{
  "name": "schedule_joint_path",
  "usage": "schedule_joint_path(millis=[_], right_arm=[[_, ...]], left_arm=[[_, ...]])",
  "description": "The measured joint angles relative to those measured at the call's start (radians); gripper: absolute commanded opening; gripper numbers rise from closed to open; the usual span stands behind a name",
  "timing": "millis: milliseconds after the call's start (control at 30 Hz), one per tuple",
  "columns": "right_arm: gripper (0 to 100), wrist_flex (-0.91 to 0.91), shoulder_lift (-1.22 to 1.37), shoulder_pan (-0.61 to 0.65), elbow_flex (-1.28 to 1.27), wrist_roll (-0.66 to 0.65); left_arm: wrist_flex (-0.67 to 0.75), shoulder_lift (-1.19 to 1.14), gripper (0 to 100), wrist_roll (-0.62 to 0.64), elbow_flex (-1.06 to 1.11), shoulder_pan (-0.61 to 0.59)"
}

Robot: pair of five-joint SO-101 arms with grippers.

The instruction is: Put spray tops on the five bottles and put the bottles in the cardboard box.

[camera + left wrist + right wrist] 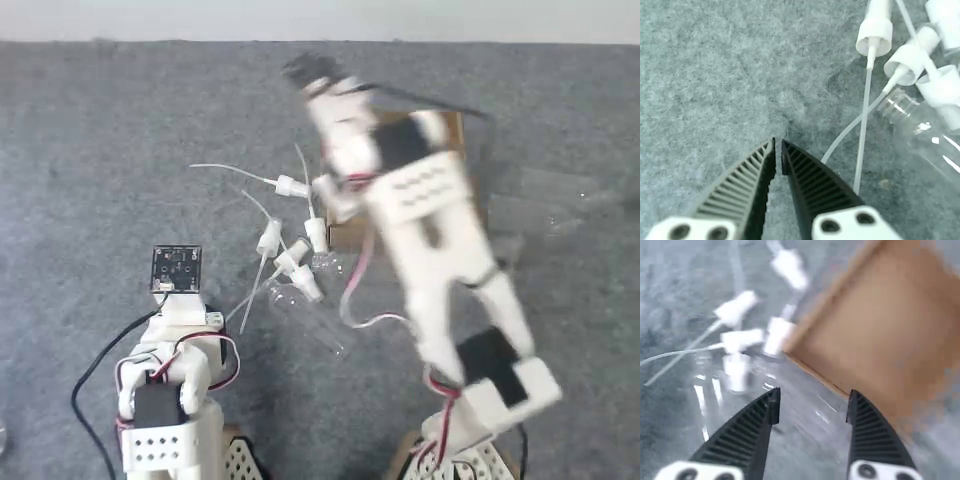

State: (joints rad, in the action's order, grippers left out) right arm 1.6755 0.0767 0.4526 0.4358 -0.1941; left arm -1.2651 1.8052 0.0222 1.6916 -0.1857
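— Spray tops (295, 250) lie heaped on the grey carpet (100, 150) from above, with a clear bottle (310, 315) on its side just beside them.
— The right arm (430, 240) stretches over the cardboard box (350, 233), and the left arm (170, 390) sits back.
— At the left wrist, the left gripper (778, 146) is nearly pinched together, holding nothing, near the tops.
— At the right wrist, the right gripper (812, 400) is partly open and empty beside the box's edge.

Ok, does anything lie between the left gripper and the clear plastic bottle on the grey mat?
Yes. The thin dip tubes of two white plastic spray tops cross the grey mat between the left gripper and the open neck of the clear plastic bottle.
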Motion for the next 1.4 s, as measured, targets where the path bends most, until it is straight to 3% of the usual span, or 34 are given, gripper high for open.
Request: schedule_joint_path(millis=[267,433,667,867,1100,1400], right_arm=[[17.7,0.035,-0.071,-0.476,0.0,-0.101],[18.0,-0.028,0.087,-0.658,0.0,-0.029],[18.1,-0.195,0.347,-0.672,0.0,0.396],[18.1,-0.262,0.384,-0.641,0.0,0.729],[18.1,-0.29,0.397,-0.632,0.002,0.904],[17.8,-0.273,0.528,-0.647,0.025,0.924]], left_arm=[[0.0,0.0,1,0.0,0.0,0.0],[0.0,0.0,1,0.0,0.0,0.0],[0.0,0.0,1,0.0,0.0,0.0],[0.0,0.0,1,0.0,0.0,0.0],[0.0,0.0,1,0.0,0.0,0.0],[0.0,0.0,1,0.0,0.0,0.0]])
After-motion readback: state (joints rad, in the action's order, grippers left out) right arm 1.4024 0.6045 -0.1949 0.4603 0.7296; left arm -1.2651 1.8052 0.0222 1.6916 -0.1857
